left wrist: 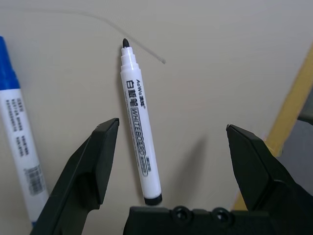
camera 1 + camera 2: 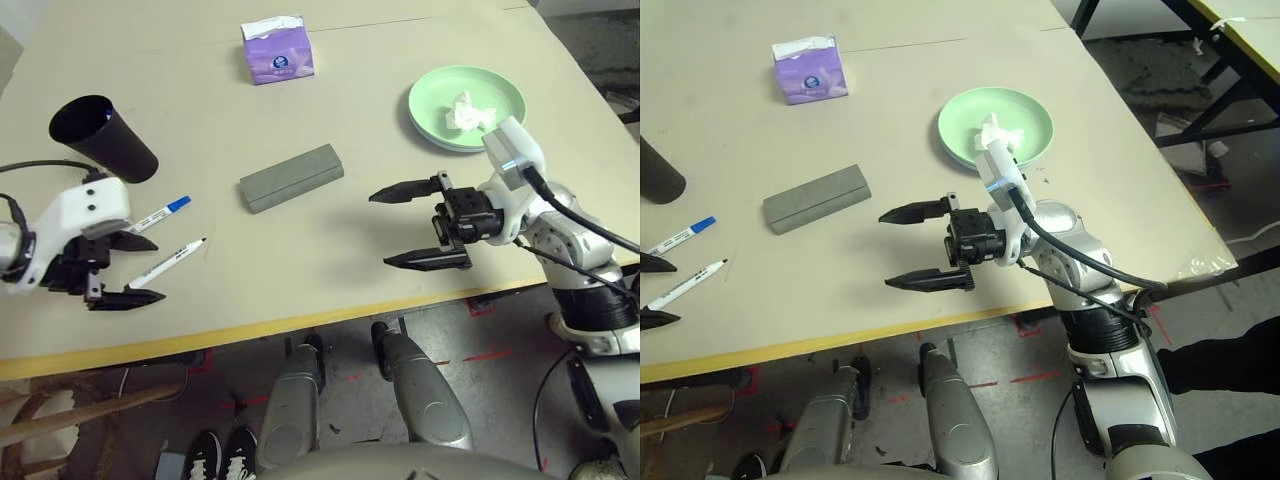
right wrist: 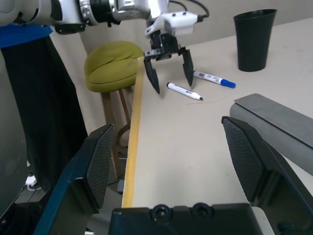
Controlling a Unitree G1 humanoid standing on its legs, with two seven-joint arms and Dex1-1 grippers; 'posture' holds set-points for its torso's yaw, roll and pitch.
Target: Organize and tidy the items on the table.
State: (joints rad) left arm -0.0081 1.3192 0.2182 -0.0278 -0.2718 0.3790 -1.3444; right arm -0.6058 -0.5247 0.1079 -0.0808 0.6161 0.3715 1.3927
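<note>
Beige table (image 2: 300,270) with a yellow near edge carries everything. At the near left, the left gripper (image 2: 128,270) hangs with fingers spread apart over the black-tipped marker (image 2: 168,263); the blue-capped marker (image 2: 163,213) lies just beyond, near a black cup (image 2: 102,137). Mid-table lies the grey case (image 2: 291,177). Right gripper (image 2: 420,226) hovers wide apart, empty. Crumpled tissue (image 2: 467,112) sits on the green plate (image 2: 430,95) far right; a purple tissue pack (image 2: 277,50) stands farthest.

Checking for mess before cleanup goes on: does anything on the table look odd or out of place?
Yes. The black-tipped marker lies uncapped, and a thin line runs across the table by its tip. A crumpled tissue sits in the green plate.
</note>
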